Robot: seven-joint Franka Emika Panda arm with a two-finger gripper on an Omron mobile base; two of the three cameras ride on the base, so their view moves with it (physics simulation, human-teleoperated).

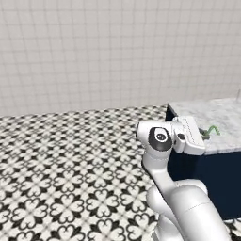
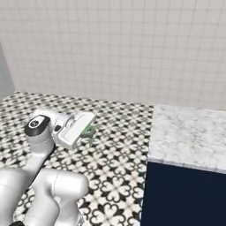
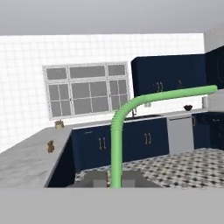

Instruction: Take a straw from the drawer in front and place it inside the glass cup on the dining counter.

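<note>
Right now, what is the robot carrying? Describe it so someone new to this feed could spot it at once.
Start at the white robot arm and follow it to the two-finger gripper in the hand view. Rising from between its dark finger tips is the straw, a thin bright-green tube that goes straight up, then bends sideways at the top. It is the one green thing against the navy-blue cabinets and white tiled wall.

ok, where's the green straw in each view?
Left base view: straw at right, poking past the claw, over the marble counter.
Right base view: left of centre, straw by the white hand.
Hand view: centre, rising from the claw, bending right.
Shared landmark: the marble counter.
</note>
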